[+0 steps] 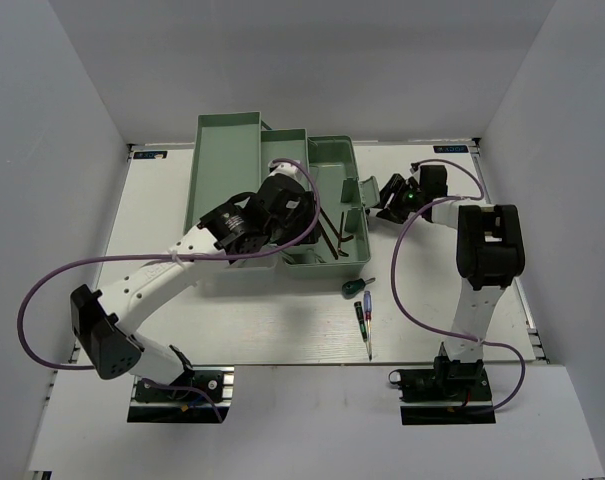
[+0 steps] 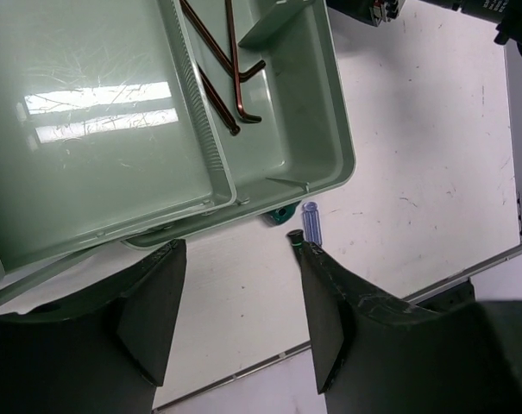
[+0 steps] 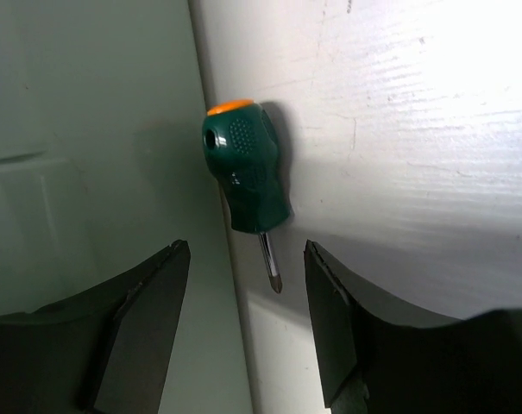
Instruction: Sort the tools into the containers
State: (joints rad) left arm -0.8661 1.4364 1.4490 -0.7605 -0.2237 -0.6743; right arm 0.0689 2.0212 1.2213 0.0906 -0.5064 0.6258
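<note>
The mint toolbox (image 1: 332, 150) stands mid-table. Dark hex keys (image 1: 338, 235) lie in its right compartment (image 2: 317, 129), also seen as hex keys (image 2: 235, 82) from the left wrist. My left gripper (image 1: 300, 218) hovers over the box, open and empty (image 2: 243, 248). The stubby green screwdriver (image 1: 353, 288) lies by the box's front right corner. The purple-handled screwdriver (image 2: 311, 224) and the dark green one (image 2: 293, 235) lie beside it. My right gripper (image 1: 387, 205) is open beside the box's right wall. In its view the stubby screwdriver (image 3: 246, 177) lies against the mint wall (image 3: 88, 103), tip toward the open fingers (image 3: 247, 247).
Two fold-out trays (image 1: 227, 165) spread from the box toward the back left. A side latch (image 1: 360, 195) stands up on the box's right wall, close to my right gripper. Purple cables (image 1: 412, 290) loop off both arms. The table's near edge (image 1: 312, 365) lies just past the slim screwdrivers.
</note>
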